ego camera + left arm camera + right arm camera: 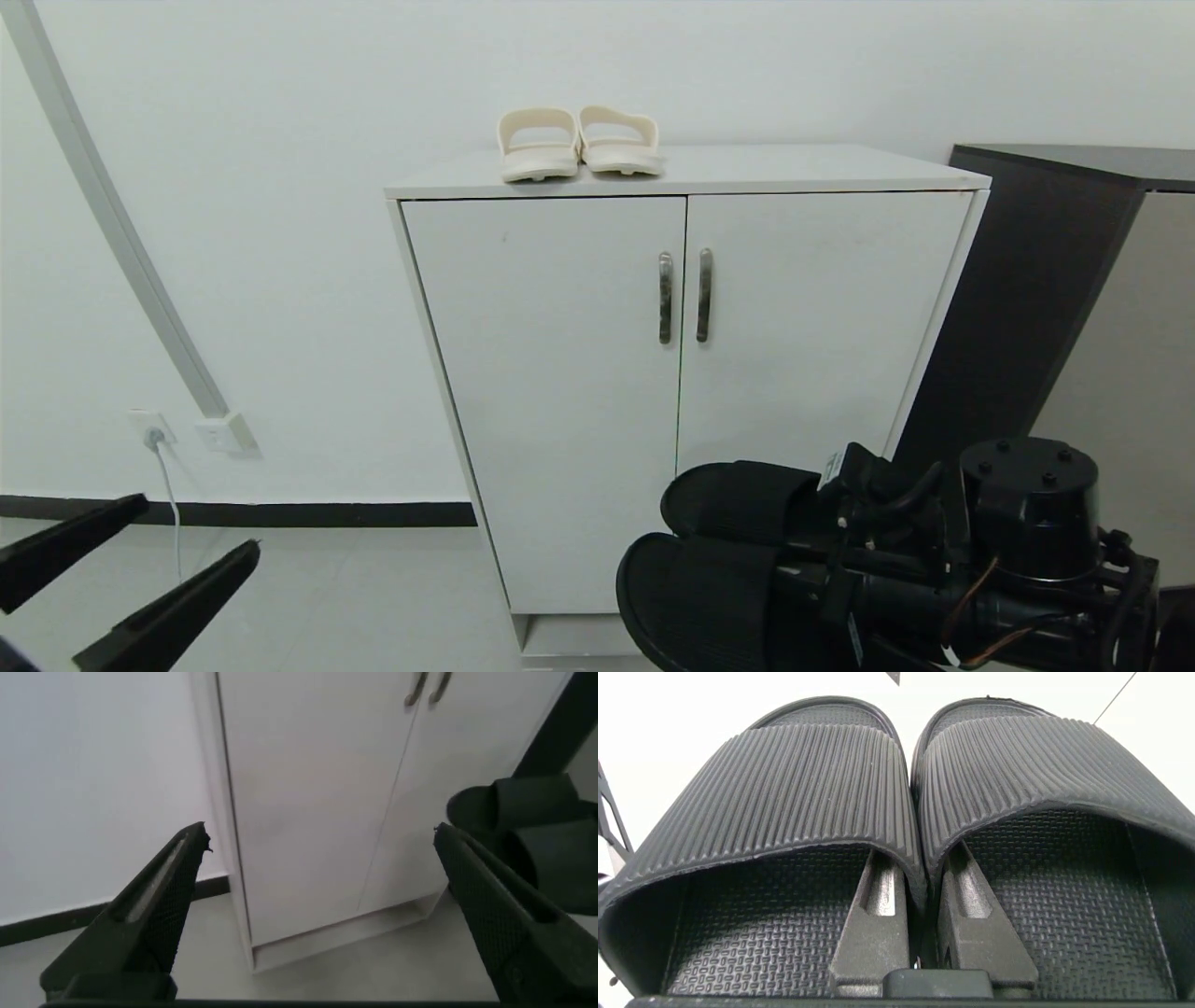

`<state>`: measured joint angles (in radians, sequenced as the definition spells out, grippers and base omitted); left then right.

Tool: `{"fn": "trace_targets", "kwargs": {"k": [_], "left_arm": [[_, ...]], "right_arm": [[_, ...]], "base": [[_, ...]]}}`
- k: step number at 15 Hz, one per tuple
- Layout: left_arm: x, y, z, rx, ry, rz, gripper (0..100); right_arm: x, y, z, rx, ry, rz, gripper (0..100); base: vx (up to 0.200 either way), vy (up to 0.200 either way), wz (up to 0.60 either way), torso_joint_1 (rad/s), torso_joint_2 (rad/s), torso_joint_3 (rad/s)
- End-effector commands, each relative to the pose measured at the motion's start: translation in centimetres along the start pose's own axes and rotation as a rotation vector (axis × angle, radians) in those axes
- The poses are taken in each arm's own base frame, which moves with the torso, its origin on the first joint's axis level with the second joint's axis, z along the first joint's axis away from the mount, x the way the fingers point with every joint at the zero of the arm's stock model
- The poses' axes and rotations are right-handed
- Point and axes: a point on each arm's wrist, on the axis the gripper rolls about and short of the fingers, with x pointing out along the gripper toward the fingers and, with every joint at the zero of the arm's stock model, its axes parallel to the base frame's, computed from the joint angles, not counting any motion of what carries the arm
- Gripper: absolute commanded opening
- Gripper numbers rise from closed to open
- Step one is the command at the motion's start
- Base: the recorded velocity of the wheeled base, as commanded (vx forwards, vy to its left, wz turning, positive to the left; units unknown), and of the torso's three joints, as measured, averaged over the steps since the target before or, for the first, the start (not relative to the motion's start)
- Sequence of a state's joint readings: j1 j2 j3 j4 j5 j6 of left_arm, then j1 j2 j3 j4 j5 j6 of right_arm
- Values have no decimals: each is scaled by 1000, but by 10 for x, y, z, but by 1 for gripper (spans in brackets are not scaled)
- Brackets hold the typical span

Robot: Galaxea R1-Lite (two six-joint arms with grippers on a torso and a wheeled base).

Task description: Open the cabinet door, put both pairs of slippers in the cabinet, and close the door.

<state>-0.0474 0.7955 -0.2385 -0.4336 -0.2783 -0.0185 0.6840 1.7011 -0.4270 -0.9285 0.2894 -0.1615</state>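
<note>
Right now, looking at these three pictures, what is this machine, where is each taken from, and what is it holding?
It is a robot with two arms. The wide picture comes from a camera on its head; the other two from cameras on its wrists. Ahead stands a white cabinet, both doors shut, with cream slippers on top. The right arm's jaws pinch a pair of black slippers together, one jaw inside each. The left arm's jaws stand open, holding nothing.

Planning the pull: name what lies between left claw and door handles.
Head view: nothing between the left claw and the handles, only bare floor and shut door.
</note>
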Motion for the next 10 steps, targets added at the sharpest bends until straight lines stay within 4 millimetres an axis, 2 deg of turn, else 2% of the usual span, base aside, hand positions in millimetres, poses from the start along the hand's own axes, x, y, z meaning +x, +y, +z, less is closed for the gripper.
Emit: {"fn": "trace_targets", "kwargs": {"k": [1, 6, 8, 10], "left_arm": [[40, 1, 11, -23, 73, -75, 100], [79, -9, 46, -14, 29, -179, 100], [94, -23, 57, -3, 20, -250, 100], [117, -46, 65, 6, 28, -295, 100]], "right_arm": [[1, 0, -1, 2, 4, 0, 0], [1, 0, -1, 0, 6, -1, 0], [1, 0, -2, 2, 7, -1, 0], [1, 0, -2, 2, 7, -1, 0]], "base": [[0, 0, 0, 0, 0, 0], [0, 0, 0, 0, 0, 0], [0, 0, 0, 0, 0, 0], [0, 0, 0, 0, 0, 0]]}}
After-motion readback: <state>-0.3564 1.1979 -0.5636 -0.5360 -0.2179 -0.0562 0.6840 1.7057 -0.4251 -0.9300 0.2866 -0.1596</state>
